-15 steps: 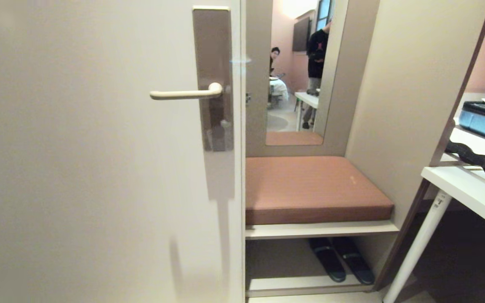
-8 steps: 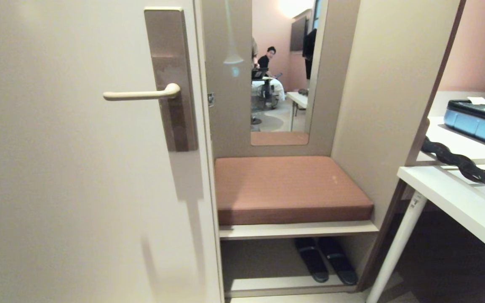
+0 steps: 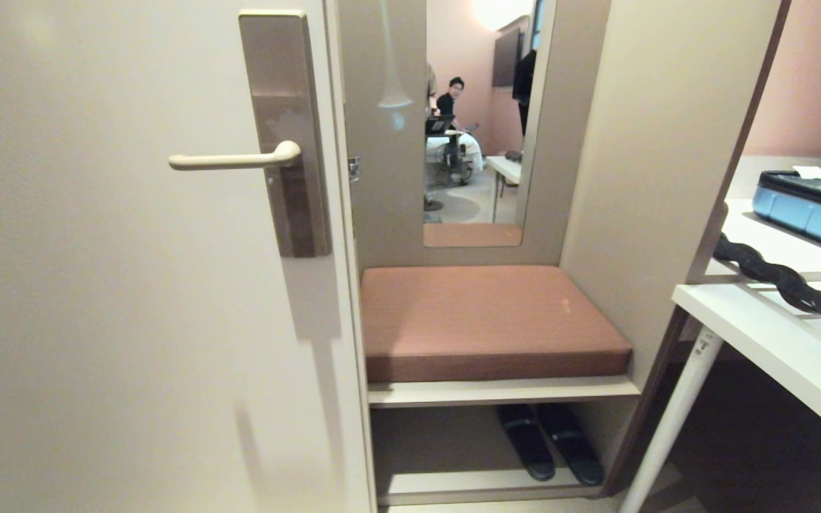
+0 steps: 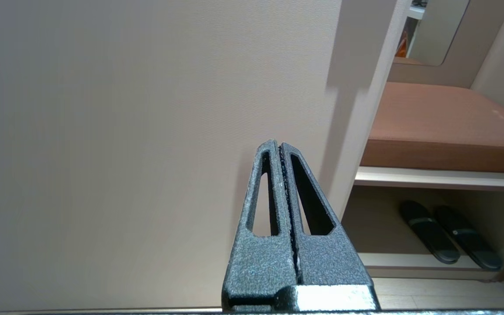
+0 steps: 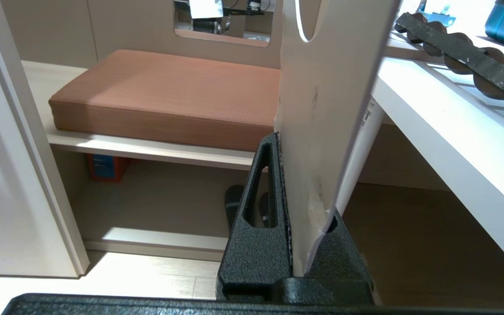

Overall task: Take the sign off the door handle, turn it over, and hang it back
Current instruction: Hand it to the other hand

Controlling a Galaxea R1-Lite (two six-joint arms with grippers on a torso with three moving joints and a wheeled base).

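Sideways the whole view swung, robot turning; handle [image 3: 234, 160] sat bare. Right gripper [image 5: 298, 192] pinched the sign [image 5: 326, 105], low beside the bench [image 5: 164, 94]; left gripper [image 4: 280, 151] pressed together, empty. Next, probably: lift and rehang.

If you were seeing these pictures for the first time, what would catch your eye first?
The bare door handle on its bronze plate, at the left of the head view, with no sign on it. The sign stands upright, clamped in the right hand, seen only in the right wrist view. The brown cushion fills the bench nook beside the door.
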